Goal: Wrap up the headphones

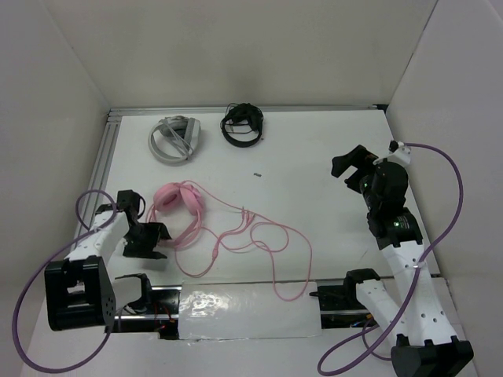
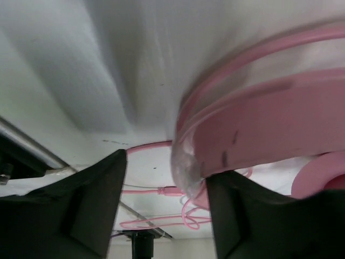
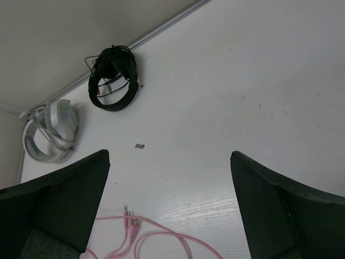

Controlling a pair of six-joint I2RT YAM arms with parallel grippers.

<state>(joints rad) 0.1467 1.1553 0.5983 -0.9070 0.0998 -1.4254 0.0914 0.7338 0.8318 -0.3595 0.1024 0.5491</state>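
Top view: pink headphones (image 1: 179, 206) lying left of centre on the white table (image 1: 314, 149), cable (image 1: 267, 243) trailing in loose loops to the right and toward the near edge. Left gripper (image 1: 161, 234) low, just beside the ear cups. Right gripper (image 1: 350, 167) raised, well apart from them. Grey-white headphones (image 1: 174, 139) and black headphones (image 1: 241, 124) near the back wall.

Left wrist: fingers (image 2: 81, 205) spread, part of the pink headphones in the gap, close against the right-hand finger, not pinched.

Right wrist: fingers (image 3: 54, 199) wide apart, holding nothing; cable end on the table below.
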